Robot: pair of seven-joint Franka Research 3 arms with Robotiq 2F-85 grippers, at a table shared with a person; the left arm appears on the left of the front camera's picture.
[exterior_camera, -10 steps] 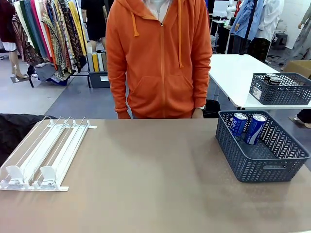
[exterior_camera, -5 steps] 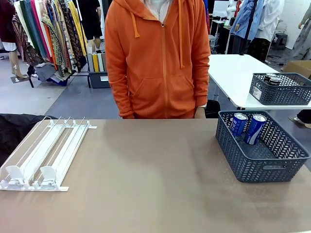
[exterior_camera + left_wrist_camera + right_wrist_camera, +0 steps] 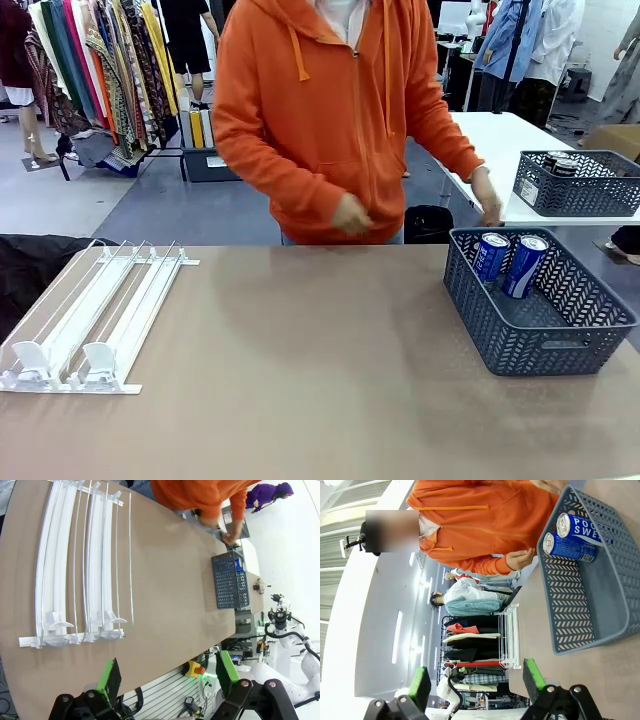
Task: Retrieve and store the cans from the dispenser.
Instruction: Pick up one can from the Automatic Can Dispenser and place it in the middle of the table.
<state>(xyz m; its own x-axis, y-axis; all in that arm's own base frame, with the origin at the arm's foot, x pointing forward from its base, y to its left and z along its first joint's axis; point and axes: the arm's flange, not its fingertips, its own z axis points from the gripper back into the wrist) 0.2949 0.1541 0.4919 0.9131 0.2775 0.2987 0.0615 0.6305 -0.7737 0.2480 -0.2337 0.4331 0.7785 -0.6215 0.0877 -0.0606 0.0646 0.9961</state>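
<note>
- Left gripper [image 3: 167, 675]: fingers spread wide, green pads [image 3: 109, 677] well apart, nothing between them. It hangs high above the table [image 3: 300, 380], looking down on the dispenser [image 3: 82, 565].
- Right gripper [image 3: 477, 680]: jaws likewise parted and empty, pads [image 3: 532, 672] clear of everything, aimed toward the grey basket [image 3: 580, 605].
- Dispenser [image 3: 95, 320] sits at the table's left edge, stoppers [image 3: 98, 357] at the near end. Its lanes look bare; you have no can there to pick.
- Two blue cans [image 3: 508, 262] lean side by side against the basket's [image 3: 545, 350] far wall, touching or nearly so. In the right wrist view they show as blue cans [image 3: 570, 537] with white lettering.
- Risk: if you send the left arm down now, the fingers close on air, or catch the thin rail dividers and drag the light rack across the table.
- Risk: the person's hand [image 3: 490, 208] hovers just beside the basket's far rim, the other hand [image 3: 350, 213] at the waist. A right-arm move toward the basket could meet that hand.
- Risk: a further can dropped in may knock the leaning pair over.
- Second basket [image 3: 575, 185] on the far white table holds dark cans; don't mistake it for the storage target.
- Judgement: hold both arms until a lane is reloaded.
</note>
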